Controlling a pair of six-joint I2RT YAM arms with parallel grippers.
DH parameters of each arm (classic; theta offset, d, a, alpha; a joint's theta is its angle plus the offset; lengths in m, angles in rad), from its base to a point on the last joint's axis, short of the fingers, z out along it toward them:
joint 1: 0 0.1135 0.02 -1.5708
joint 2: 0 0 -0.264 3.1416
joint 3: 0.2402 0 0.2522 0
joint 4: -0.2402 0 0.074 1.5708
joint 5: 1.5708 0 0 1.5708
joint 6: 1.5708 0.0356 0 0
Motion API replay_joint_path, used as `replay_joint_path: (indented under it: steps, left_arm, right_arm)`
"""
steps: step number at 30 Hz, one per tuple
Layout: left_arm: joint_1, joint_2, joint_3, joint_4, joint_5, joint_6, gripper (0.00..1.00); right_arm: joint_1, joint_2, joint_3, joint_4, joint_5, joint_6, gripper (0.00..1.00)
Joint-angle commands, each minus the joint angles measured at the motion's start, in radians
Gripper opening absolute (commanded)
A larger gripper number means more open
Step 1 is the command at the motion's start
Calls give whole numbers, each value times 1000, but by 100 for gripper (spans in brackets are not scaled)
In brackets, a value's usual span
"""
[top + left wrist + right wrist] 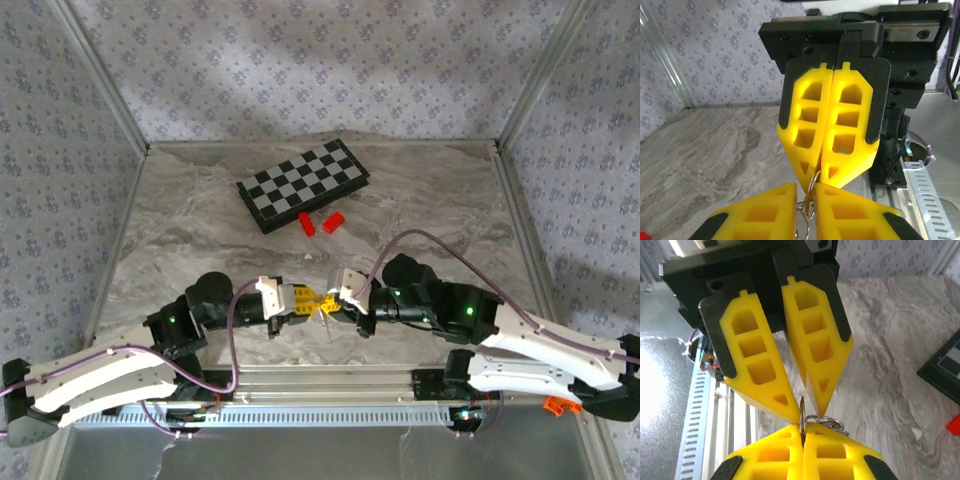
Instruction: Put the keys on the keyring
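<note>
Viewing from the top external camera, the two arms met tip to tip above the near middle of the marble-patterned table (200, 230). The left gripper (305, 300) and the right gripper (343, 292) faced each other, and a thin greyish piece of metal hung from between their tips. How far either pair of jaws was open could not be told from this height. A folding chessboard (303, 185) lay well behind them, with two red blocks (308, 224) (333, 222) just beside its near edge.

From the left wrist camera, the left gripper (806, 190) was nearly closed, its narrow gap closing on the wire of the keyring (801, 219). The right gripper (819, 172) stood opposite with its fingers pressed together, and a loop of the ring rose to their tips.

From the right wrist camera, the right gripper (802, 427) was closed on the key (801, 412), seen edge-on as a thin brass-coloured strip standing upright. The left gripper (807, 412) converged on that strip from above. The silver loops of the keyring (829, 421) lay just beside the strip, touching the fingertips.
</note>
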Motion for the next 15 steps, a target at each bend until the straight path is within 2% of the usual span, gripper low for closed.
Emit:
replay_joint_path:
  steps: [1,6,9,15]
  left_arm:
    - [-6,15,44,-61,2,44,14]
    - [-6,28,45,-68,0,48,10]
    - [-6,21,43,-65,1,50,0]
    - [-6,-30,3,36,23,16,0]
  right_arm:
    - [8,41,62,-109,62,-51,0]
    - [11,60,78,-104,46,-66,0]
    - [11,55,76,-98,40,-66,0]
    - [10,21,51,-59,14,-54,0]
